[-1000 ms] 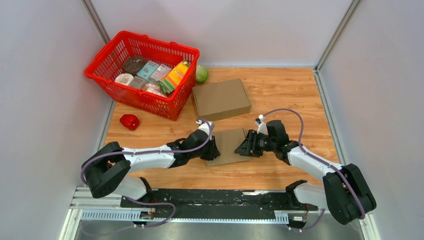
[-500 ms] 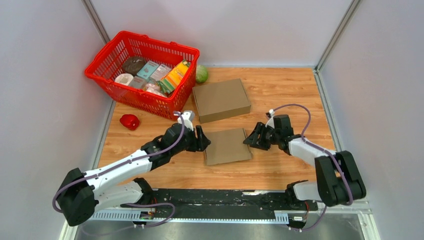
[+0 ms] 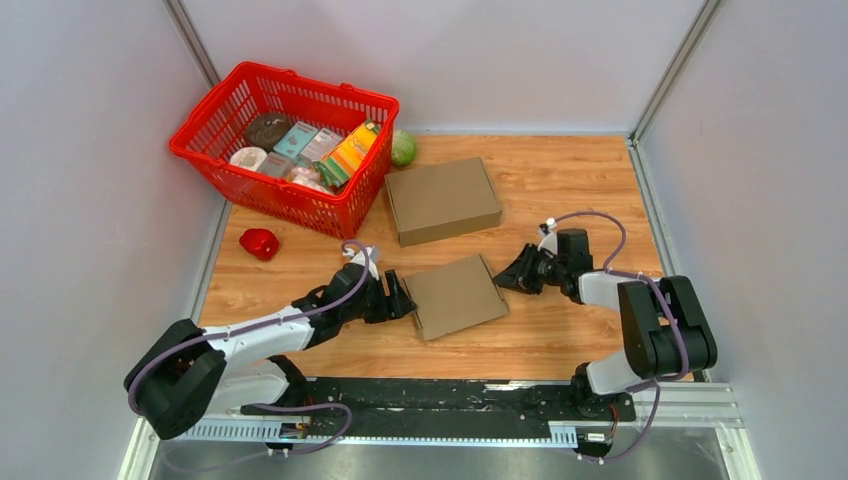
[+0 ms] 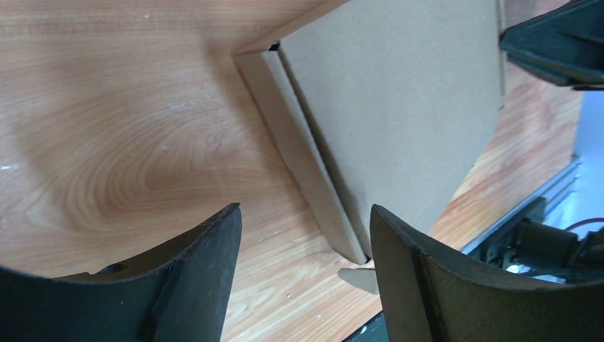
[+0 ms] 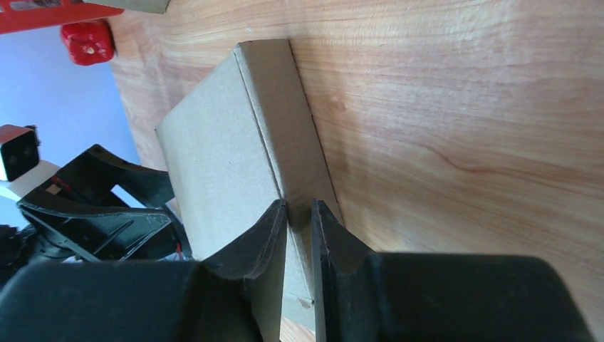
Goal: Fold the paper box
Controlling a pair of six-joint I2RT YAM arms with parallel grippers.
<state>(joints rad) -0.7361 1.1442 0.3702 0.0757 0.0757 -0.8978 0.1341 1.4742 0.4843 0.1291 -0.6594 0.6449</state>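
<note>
1. Near edge: a black base rail (image 3: 440, 395) runs along the near edge of the table (image 3: 570, 345) and carries both arm bases. The table top is light wood-grain laminate.

2. Near centre: the paper box (image 3: 457, 295) lies flat and closed on the wood, slightly skewed to the table's edges. The left gripper (image 3: 404, 297) sits low, just beside the box's left edge, with its fingers spread wide and pinching nothing. The right gripper (image 3: 507, 279) sits just beside the box's right edge. Its fingers are drawn almost together, with only a thin slit between them and nothing in it. Contact with the cardboard cannot be told for either gripper.

3. Left edge: a small red object (image 3: 259, 243) lies on the wood near the basket.

4. Centre, farther back: a second cardboard box (image 3: 442, 198), closed, lies apart from the first.

5. Far left corner: a red mesh basket (image 3: 270, 195) holds packaged goods. A green round item (image 3: 403, 148) lies just beside its right side.

6. Enclosure: plain pale wall panels stand on the left, far and right sides, joined by metal posts (image 3: 193, 45) at the far corners.
</note>
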